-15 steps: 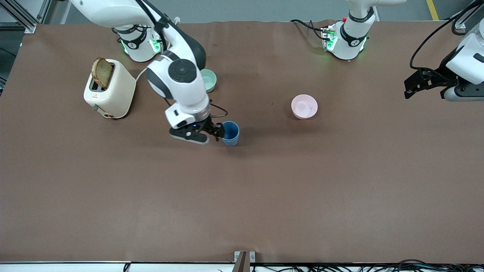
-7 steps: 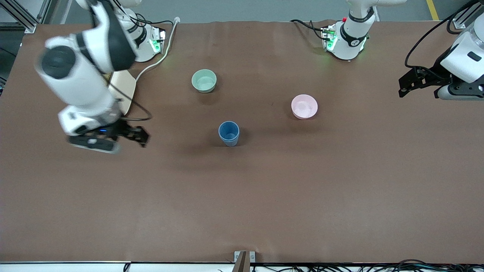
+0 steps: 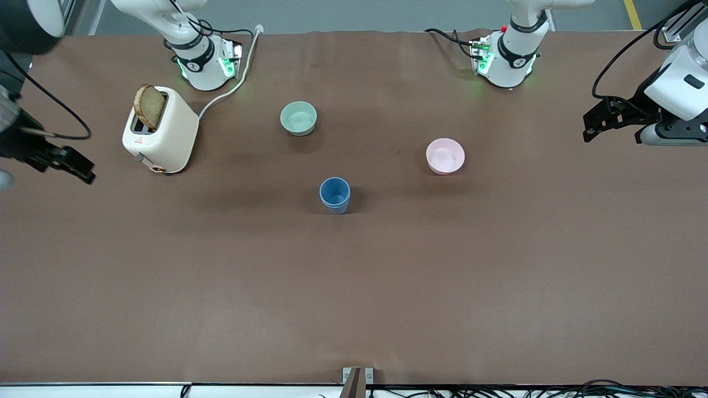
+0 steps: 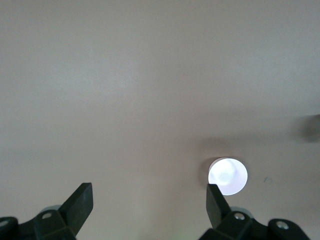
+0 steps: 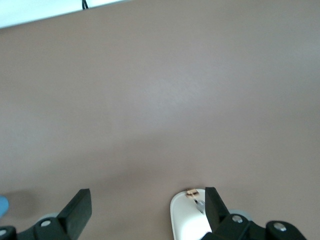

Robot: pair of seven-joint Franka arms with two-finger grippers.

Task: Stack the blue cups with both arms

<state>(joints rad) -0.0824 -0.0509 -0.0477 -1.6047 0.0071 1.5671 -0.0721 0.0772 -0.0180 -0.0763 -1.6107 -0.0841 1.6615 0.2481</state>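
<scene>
From my station, the blue cups (image 3: 334, 194) are the things nearest the front camera: they stand nested, one inside the other, upright at mid-counter (image 3: 354, 287), so I judge the stacking done, with only parking the arms left. Nothing touches the stack. A little farther from the camera sits the pink bowl (image 3: 445, 156), toward the left arm's end; farther again is the green bowl (image 3: 298, 118). The toaster (image 3: 160, 130) with its bread slice (image 3: 149, 106) stands toward the right arm's end. The right gripper (image 3: 66, 161) hangs over that counter edge, jaws spread and empty. The left gripper (image 3: 603, 119) waits over its own end, jaws apart, holding nothing.
</scene>
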